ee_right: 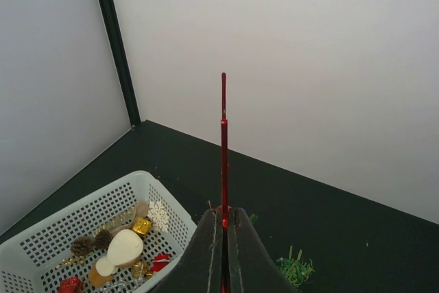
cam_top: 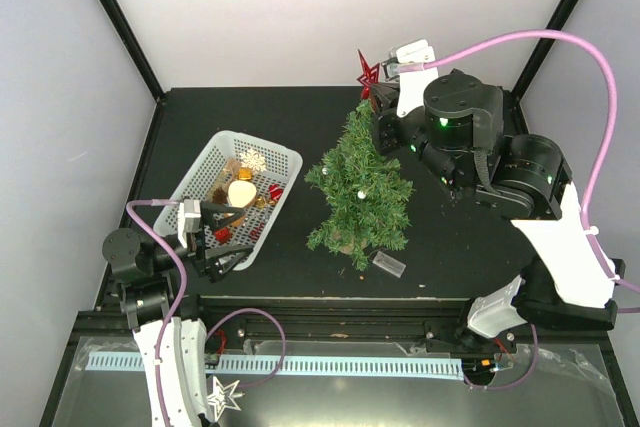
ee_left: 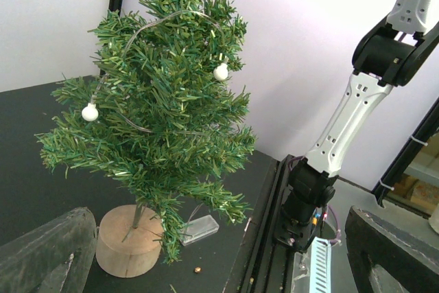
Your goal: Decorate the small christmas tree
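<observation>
The small christmas tree (cam_top: 360,192) stands upright approx. mid-table, just right of the white basket (cam_top: 265,144), w/ its round wooden base (ee_left: 127,238) on the black surface. A clear battery box (cam_top: 389,264) lies beside the base.

We read the step in hand as the topper. The right gripper (cam_top: 383,84) is clamped shut on a red star (cam_top: 368,73), holding it up near the tree's tip. From the top view we can't tell whether the star touches the tip or hangs just past it. The right wrist view shows the star edge-on, pinched low between the fingers.

The left gripper (cam_top: 228,237) sits w/ jaws spread wide and holding nothing, at the basket's near corner.

Next move, as we judge it: line the star's foot up over the top sprig and lower it straight down. It should let go only once the star is seated, b/c the tip is thin and prob. bends aside. The left arm could then fetch an ornament from the basket.

Looks-wise, the tree is dark green, bristly and conical. A thin wire w/ small white bulbs (ee_left: 220,72) winds through the branches. We see no other ornaments on it; the rest, e.g. pinecones and a snowflake, sit in the basket.
</observation>
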Controlling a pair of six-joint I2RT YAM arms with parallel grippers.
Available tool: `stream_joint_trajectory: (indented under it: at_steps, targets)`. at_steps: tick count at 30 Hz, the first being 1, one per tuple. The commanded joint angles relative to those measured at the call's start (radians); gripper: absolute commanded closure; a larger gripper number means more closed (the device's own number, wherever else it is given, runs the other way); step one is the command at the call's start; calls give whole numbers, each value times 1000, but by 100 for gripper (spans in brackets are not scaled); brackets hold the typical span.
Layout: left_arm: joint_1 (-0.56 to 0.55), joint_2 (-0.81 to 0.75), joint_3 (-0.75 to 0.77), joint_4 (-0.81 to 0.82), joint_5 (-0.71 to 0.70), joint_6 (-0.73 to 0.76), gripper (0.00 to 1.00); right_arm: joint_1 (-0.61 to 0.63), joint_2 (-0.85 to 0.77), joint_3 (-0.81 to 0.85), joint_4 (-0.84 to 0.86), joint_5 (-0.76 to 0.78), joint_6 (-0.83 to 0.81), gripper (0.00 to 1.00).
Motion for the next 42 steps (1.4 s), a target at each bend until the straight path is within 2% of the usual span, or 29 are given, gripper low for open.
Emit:
stream_joint_trajectory:
  at_steps: [1, 42]
  targets:
    - [5, -13, -5, 28, 131, -12, 1, -4, -6, 32, -21, 19, -3, 99]
    - [2, -17, -6, 28, 133, -9, 1, -4, 30, 7, -149, -49, 33, 99]
